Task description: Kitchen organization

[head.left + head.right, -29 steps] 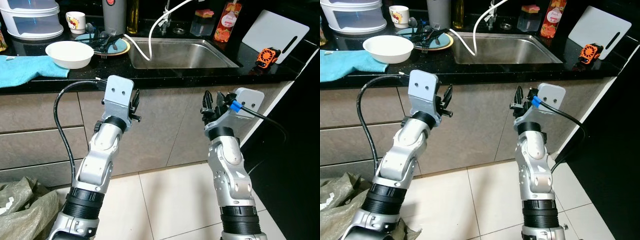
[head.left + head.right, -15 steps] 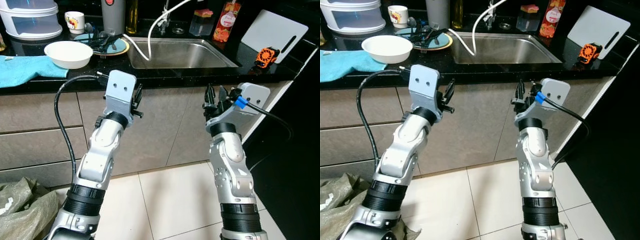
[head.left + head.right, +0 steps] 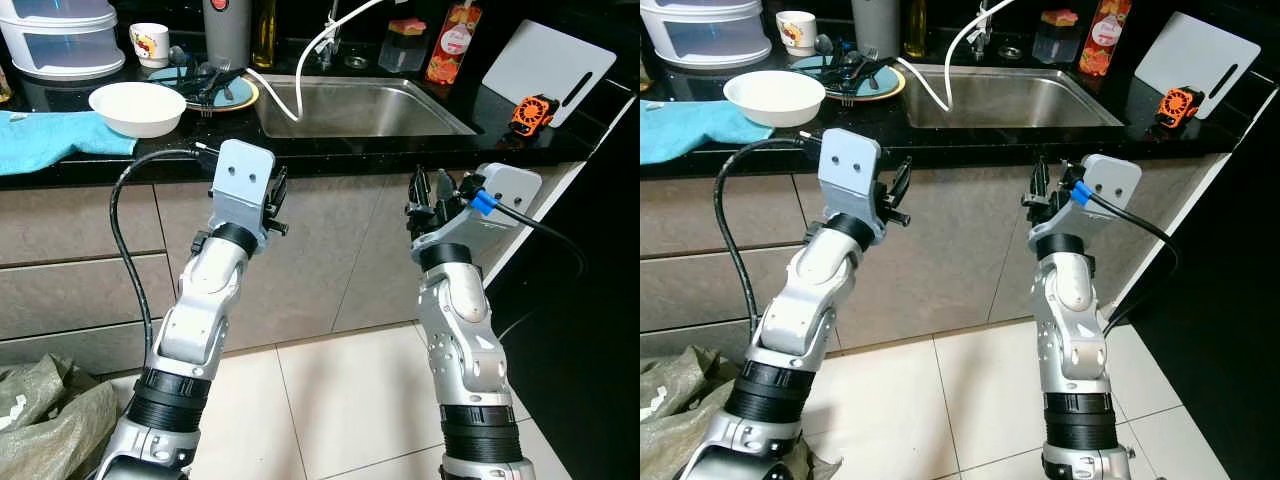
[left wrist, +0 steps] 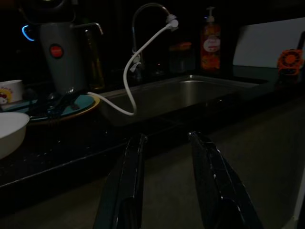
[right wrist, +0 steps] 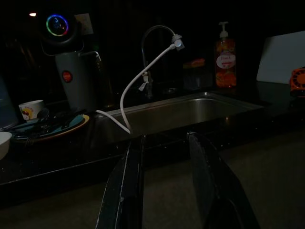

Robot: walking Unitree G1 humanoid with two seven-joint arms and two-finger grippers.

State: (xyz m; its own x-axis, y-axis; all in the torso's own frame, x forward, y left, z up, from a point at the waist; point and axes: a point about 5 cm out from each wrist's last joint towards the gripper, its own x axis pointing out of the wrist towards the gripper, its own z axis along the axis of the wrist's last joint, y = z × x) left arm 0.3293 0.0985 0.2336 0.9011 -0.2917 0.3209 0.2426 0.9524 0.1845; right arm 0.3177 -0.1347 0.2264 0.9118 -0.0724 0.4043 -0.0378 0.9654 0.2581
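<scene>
Both my arms are raised before the cabinet fronts, the grippers above the level of the black desk. My left gripper and my right gripper each hold nothing, fingers parted with a gap between them. On the desk: a steel sink with a white hose drooping into it; left of it a plate of cutlery, a white bowl and a blue cloth; right of it an orange soap bottle and a white cutting board.
</scene>
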